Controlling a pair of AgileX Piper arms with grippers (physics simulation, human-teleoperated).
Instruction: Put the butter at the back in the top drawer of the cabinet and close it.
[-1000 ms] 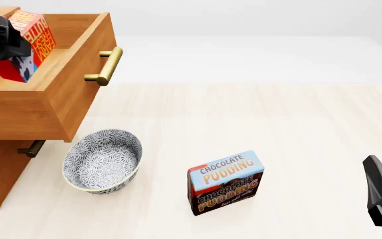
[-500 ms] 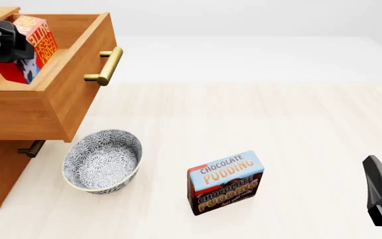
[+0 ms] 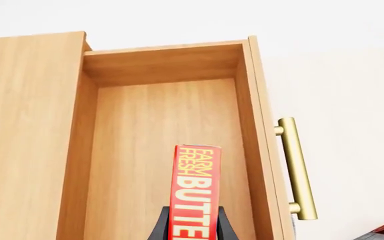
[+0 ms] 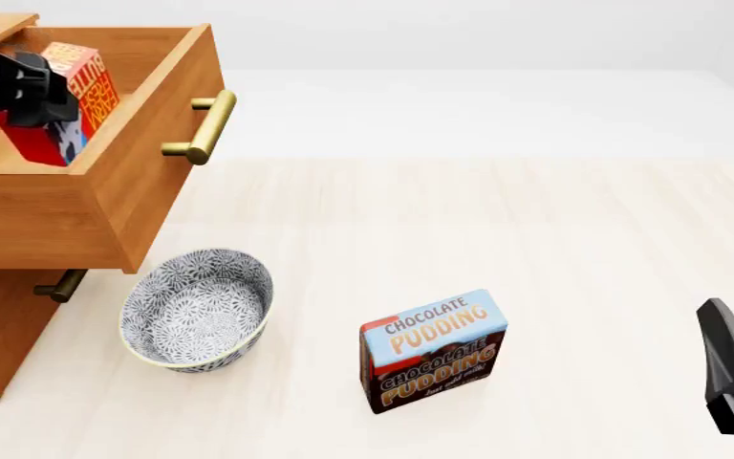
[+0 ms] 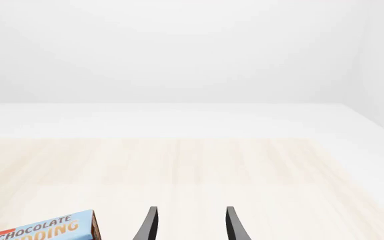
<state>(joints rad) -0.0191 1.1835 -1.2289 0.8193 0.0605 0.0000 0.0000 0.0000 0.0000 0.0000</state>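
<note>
left fingers [image 3: 190,227] grasping butter [image 3: 193,192] over open top drawer [image 3: 162,145] | right fingers [image 5: 188,222] released, far from drawer

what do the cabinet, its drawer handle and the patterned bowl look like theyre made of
The light-brown cabinet with its open top drawer looks like matte wood, with visible grain lines. The brass-coloured cylindrical bar handle seems metal, given its soft golden sheen. The grey-and-white patterned bowl appears glazed ceramic: smooth rim, fine printed pattern. All are simulator renders, so these are only looks.
</note>
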